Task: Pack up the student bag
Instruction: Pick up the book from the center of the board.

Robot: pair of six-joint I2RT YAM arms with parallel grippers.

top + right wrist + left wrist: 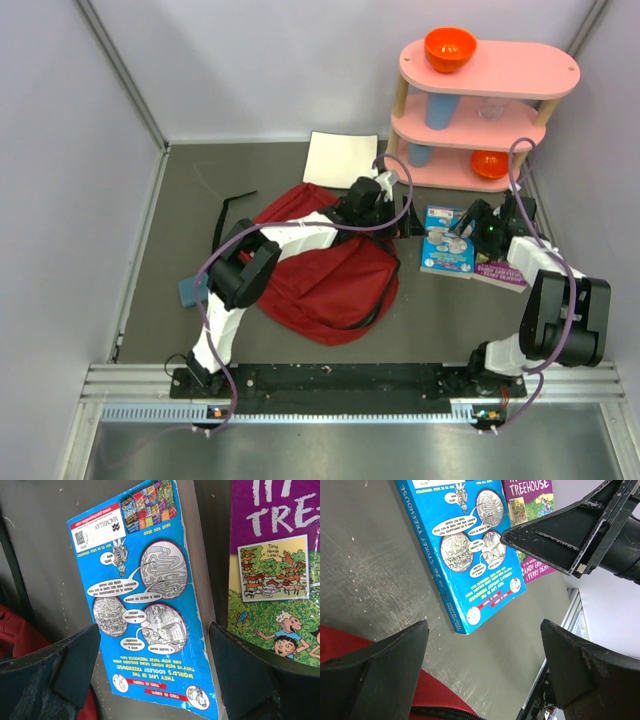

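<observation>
Between the right arm's fingers (pixel 260 680), spread wide and empty, sits the glossy blue paperback book (pixel 145 595), flat on the grey bench (pixel 440 320), so this looks like the grab-a-book step. Same deal for the left arm's fingers (pixel 380 665): wide open, holding nothing, with the big dark red fabric student bag (pixel 330 275) just beneath them. Next up is probably lowering and pinching the book's edges.

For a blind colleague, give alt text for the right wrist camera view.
A blue book lies back cover up on a grey table, framed by the open right gripper. A purple book lies beside it; a red bag shows at lower left.
</observation>
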